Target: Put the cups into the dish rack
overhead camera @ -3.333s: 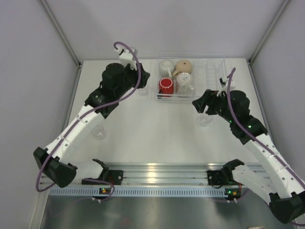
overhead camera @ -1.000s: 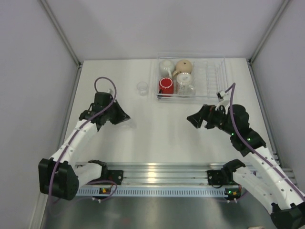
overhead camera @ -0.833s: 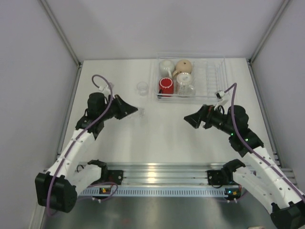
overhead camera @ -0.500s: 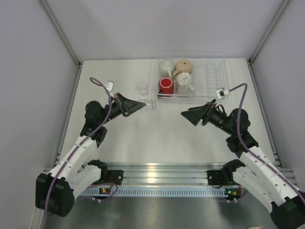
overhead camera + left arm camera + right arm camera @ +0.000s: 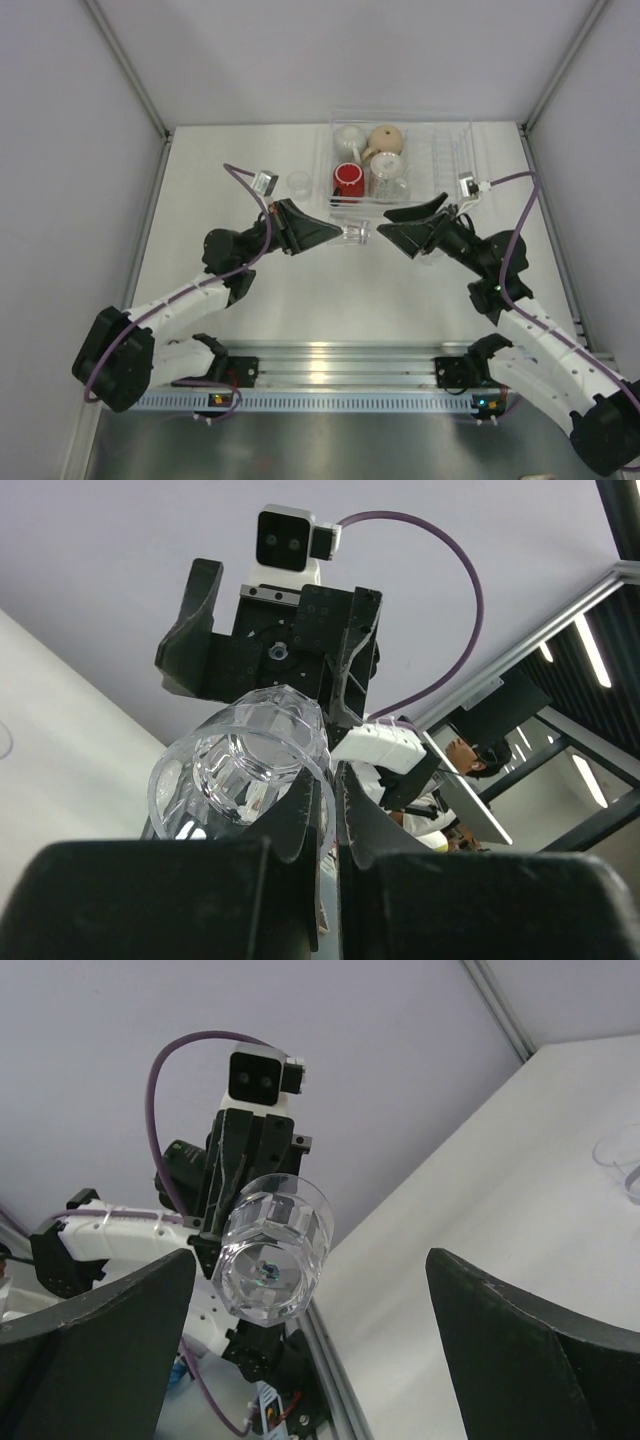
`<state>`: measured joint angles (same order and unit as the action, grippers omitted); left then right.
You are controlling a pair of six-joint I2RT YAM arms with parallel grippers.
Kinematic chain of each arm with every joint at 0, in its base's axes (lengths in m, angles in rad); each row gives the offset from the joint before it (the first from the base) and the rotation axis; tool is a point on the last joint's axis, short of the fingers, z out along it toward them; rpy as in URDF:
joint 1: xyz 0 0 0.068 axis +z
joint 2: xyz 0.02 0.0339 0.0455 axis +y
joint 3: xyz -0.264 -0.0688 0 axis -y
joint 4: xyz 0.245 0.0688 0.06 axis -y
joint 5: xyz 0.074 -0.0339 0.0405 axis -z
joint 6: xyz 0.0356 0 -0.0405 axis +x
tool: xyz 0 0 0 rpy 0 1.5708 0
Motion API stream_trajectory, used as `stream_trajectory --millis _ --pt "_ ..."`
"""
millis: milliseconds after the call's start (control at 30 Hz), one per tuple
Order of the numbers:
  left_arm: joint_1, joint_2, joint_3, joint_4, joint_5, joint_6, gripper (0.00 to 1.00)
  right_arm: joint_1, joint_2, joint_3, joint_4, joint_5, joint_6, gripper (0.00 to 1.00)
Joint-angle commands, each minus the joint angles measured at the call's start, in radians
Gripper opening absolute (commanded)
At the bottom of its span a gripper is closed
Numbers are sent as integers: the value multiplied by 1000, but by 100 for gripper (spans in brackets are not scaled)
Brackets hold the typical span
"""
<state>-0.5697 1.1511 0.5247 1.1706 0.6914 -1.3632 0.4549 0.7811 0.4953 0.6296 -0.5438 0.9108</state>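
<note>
The desk (image 5: 250, 290) is plain white and boxed in by pale grey walls (image 5: 300, 60), with slim metal posts (image 5: 125, 70) running up the back corners and an aluminium rail (image 5: 340, 360) along the near edge where both arms are bolted. At the far side, right of centre, sits the dish rack (image 5: 450, 150), a clear plastic tray. Its left part holds a white mug (image 5: 348, 137), a tan mug (image 5: 385, 140), a red mug (image 5: 348, 181) and a clear cup (image 5: 388, 172). Another clear glass (image 5: 298, 183) stands on the desk just left of the rack.

Both arms are lifted off the desk and point at each other in front of the rack. The left end effector (image 5: 341, 235) is clenched on a small clear glass (image 5: 357, 234), held on its side in mid-air with its base towards the other arm. The right end effector (image 5: 384, 222) faces it from just beside, its fingers spread wide and gripping nothing.
</note>
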Motion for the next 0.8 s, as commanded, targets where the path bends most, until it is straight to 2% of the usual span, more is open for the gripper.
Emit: stream_trajectory --millis 0,300,400,600,767 --pt "-19 -1 43 172 -32 6 0 34 -6 37 70 16 -19 99" --pt "-65 6 46 193 -121 15 0 186 20 109 -16 145 -182 98" --pt "-88 6 54 195 -150 19 0 232 38 112 13 171 -196 93" --pt "-127 -4 49 221 -199 35 0 284 50 104 50 229 -196 73" --pt "-133 -11 29 221 -202 42 0 306 6 57 96 297 -188 46"
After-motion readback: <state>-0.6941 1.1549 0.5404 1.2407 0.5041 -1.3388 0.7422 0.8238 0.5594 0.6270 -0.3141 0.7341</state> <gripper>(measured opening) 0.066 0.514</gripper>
